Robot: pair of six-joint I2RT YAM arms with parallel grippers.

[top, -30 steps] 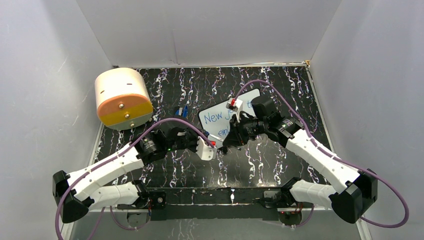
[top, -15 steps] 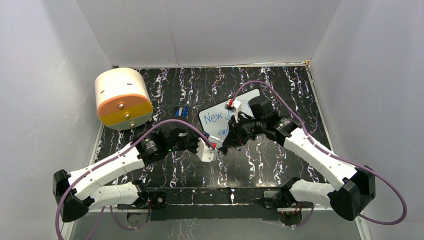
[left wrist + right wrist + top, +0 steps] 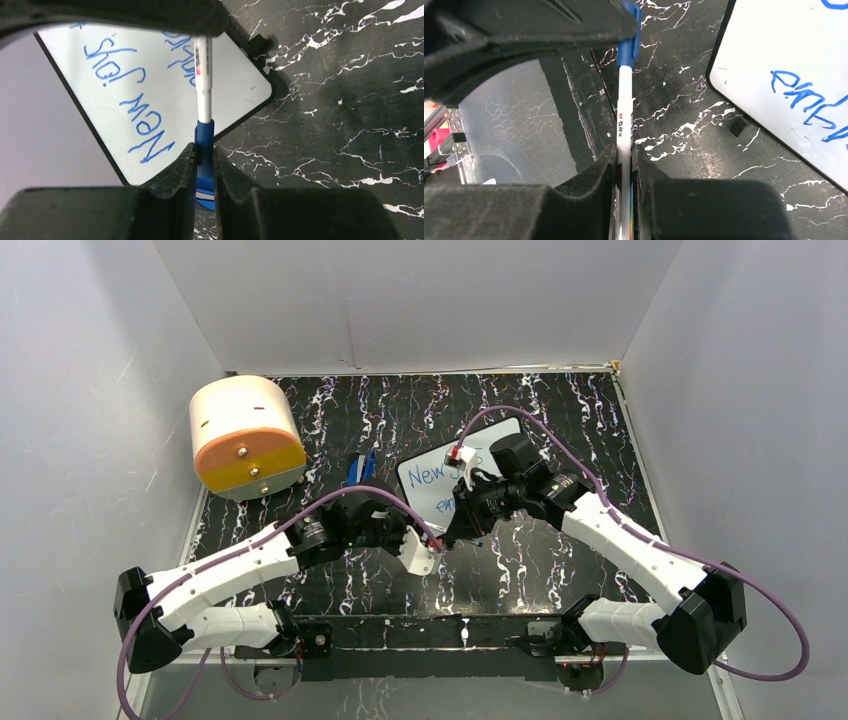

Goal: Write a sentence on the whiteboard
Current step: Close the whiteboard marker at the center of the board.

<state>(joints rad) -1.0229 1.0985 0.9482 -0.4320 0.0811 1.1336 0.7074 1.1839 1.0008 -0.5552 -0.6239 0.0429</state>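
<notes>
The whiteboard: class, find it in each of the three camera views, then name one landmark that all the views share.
Top external: the whiteboard lies mid-table, partly hidden by the right arm.
Left wrist: the whiteboard fills the upper left, its writing sideways.
Right wrist: the whiteboard takes the upper right corner, cut by the frame.
Shared landmark: the black white-veined table, under the board in every view.
</notes>
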